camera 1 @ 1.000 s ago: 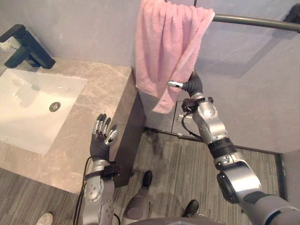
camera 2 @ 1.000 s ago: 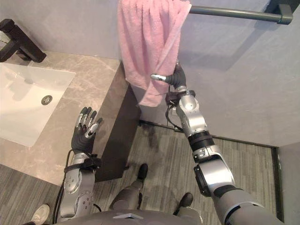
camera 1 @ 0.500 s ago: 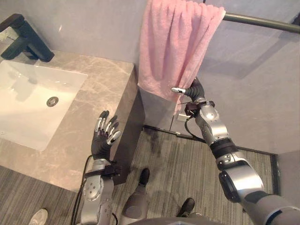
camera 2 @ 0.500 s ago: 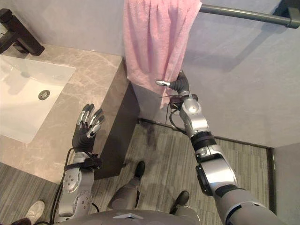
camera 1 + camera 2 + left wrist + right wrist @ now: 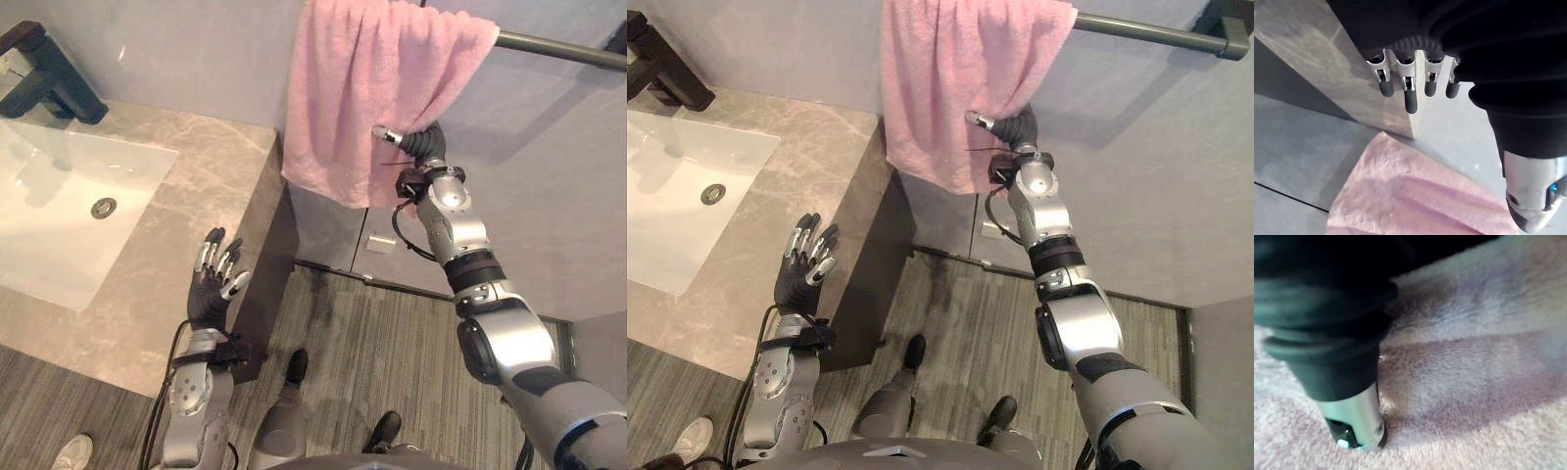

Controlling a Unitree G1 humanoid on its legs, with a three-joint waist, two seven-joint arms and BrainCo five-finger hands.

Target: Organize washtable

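- While the pink towel [image 5: 362, 88] hangs draped over a dark rail [image 5: 563, 50] on the grey wall, the right hand [image 5: 423, 147] sits against the towel's lower right edge, its thumb on the front of the cloth; whether it clamps the cloth cannot be told
- Left hand [image 5: 209, 299] stands upright below and left of the towel, fingers straight and spread, holding nothing
- Marble counter [image 5: 206, 186] with a white sink [image 5: 49, 225] and a black tap [image 5: 54, 88] lies left of the towel

right hand [image 5: 428, 147] partly hidden behind pink towel [image 5: 362, 88], faucet [image 5: 49, 83] cut off by edge
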